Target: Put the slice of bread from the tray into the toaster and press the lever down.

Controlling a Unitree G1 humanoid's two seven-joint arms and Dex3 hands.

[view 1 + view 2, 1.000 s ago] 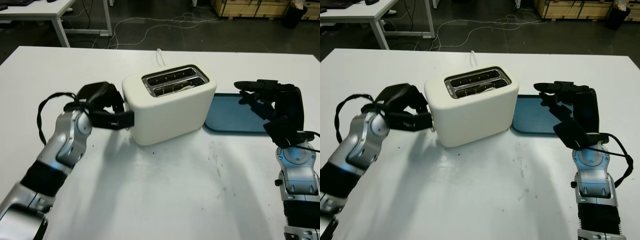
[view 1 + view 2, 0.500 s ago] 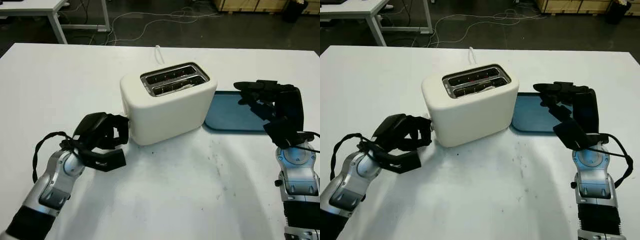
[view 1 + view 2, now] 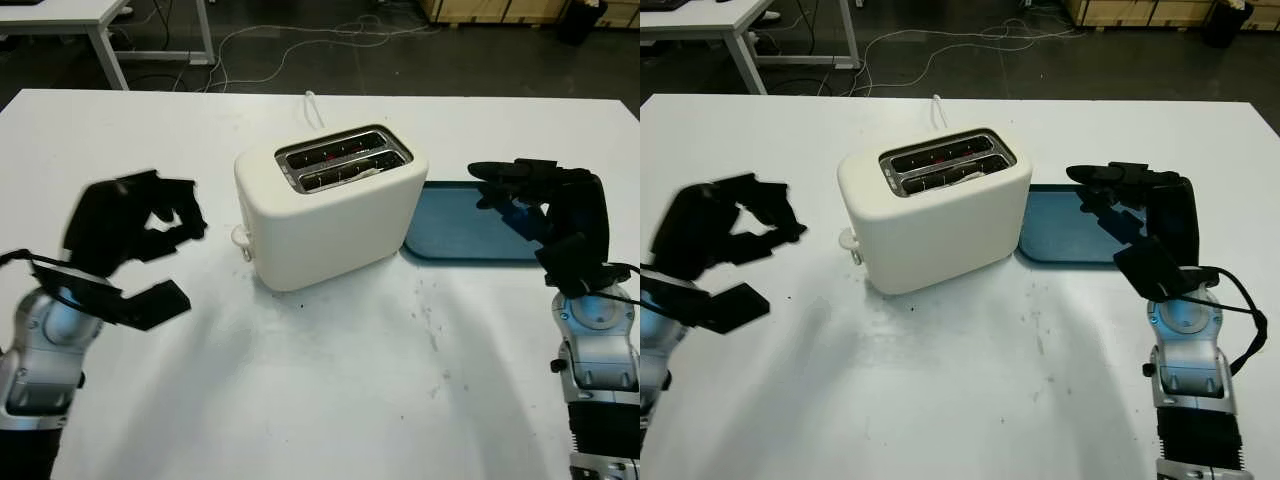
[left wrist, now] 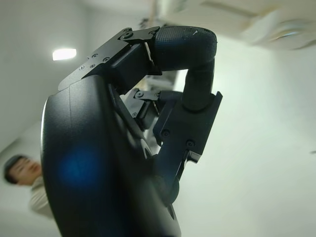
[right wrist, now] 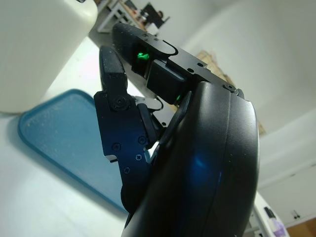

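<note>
Bread (image 3: 345, 176) is sitting in the toaster (image 3: 330, 215), long side along the slot, mid-table. From the head views, the lever (image 3: 240, 237) is sticking out toward the left hand (image 3: 130, 235), the nearer one, fingers curling and holding nothing. Right hand (image 3: 1140, 215) is hanging over the tray (image 3: 1065, 230), holding nothing.

Left wrist view: curled fingers (image 4: 190, 64), a person far off.

Right wrist view: fingers (image 5: 116, 94) are curled, tray below.
</note>
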